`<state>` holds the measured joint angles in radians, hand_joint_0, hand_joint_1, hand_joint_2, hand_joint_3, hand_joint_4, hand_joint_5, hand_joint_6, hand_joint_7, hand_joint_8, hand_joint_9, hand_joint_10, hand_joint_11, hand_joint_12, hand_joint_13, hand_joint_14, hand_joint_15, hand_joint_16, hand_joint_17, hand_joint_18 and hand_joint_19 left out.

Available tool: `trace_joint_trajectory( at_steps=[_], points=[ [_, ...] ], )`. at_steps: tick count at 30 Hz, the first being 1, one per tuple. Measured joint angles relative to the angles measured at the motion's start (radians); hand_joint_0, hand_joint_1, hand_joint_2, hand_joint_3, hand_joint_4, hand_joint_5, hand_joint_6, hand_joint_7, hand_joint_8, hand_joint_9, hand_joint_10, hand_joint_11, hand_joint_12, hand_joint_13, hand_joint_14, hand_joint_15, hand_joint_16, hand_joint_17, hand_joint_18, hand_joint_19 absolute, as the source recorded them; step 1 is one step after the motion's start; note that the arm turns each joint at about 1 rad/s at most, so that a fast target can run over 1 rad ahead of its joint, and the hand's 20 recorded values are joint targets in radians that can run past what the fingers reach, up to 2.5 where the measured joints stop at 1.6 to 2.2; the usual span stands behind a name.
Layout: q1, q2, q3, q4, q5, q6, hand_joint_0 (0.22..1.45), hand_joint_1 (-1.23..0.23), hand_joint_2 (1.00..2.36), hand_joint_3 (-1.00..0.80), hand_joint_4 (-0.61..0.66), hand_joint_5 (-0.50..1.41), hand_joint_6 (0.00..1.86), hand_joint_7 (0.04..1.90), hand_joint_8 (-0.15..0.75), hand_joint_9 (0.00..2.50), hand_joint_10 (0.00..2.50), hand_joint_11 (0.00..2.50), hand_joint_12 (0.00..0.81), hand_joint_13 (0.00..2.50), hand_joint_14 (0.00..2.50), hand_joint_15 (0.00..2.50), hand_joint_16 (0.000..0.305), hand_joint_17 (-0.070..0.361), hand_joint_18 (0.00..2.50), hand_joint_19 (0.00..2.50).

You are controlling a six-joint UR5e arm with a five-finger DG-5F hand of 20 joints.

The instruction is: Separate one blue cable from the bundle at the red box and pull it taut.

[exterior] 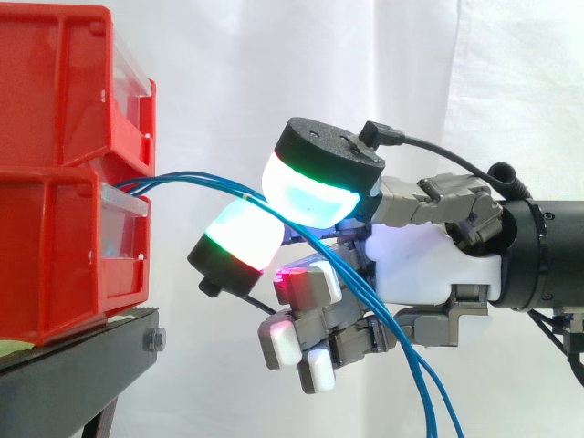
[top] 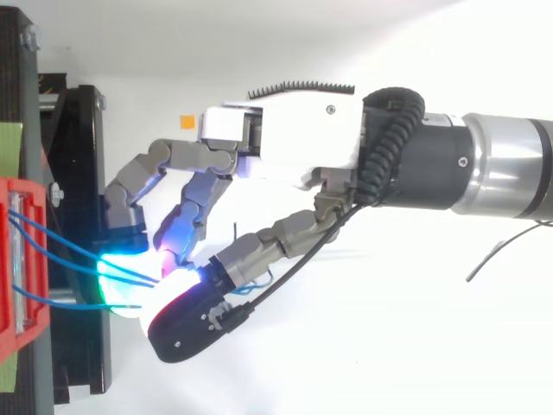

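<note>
Status: blue cables (exterior: pixel 182 179) ran from red bin (exterior: pixel 64 265) into the hand (exterior: pixel 429 265). The fingers (exterior: pixel 315 178) were curled, two pads pinching them, apparently several strands. Shed extras, then pull straight away from bin.

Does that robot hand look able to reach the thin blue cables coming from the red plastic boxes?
Likely yes: the hand is right at the thin blue cables, which run freely from the red plastic boxes with nothing in between.

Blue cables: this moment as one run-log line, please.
hand at blue cables | cables run from red bins past palm, then hang down | grip: cannot tell
</note>
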<state>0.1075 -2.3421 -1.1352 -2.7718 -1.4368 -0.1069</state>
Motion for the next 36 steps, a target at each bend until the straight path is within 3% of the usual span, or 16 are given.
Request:
trace_joint_trajectory(
  at_steps=[6, 15, 23, 36],
  points=[
    [-0.001, 0.002, 0.0, -0.022, -0.002, -0.011, 0.7, -0.89, 1.0, -0.49, -0.05, -0.14, 0.92, 0.98, 0.223, 1.14, 0.02, 1.02, 0.292, 0.95, 0.03, 0.71, 0.043, 0.096, 0.82, 0.85],
    [-0.004, 0.004, -0.001, -0.057, -0.003, -0.038, 0.71, -0.9, 1.0, -0.5, -0.04, -0.14, 0.92, 0.97, 0.213, 1.15, 0.02, 1.04, 0.291, 0.97, 0.03, 0.71, 0.042, 0.095, 0.84, 0.86],
    [-0.003, 0.006, -0.002, -0.153, -0.006, -0.06, 0.66, -0.88, 1.0, -0.5, 0.02, -0.13, 0.92, 0.98, 0.211, 1.17, 0.02, 1.05, 0.291, 0.97, 0.03, 0.73, 0.042, 0.095, 0.83, 0.87],
    [-0.002, 0.025, -0.002, -0.188, -0.003, -0.069, 0.56, -0.76, 1.0, -0.5, 0.04, -0.11, 0.9, 0.99, 0.223, 1.2, 0.02, 1.03, 0.3, 0.98, 0.03, 0.74, 0.044, 0.098, 0.82, 0.89]
  ],
)
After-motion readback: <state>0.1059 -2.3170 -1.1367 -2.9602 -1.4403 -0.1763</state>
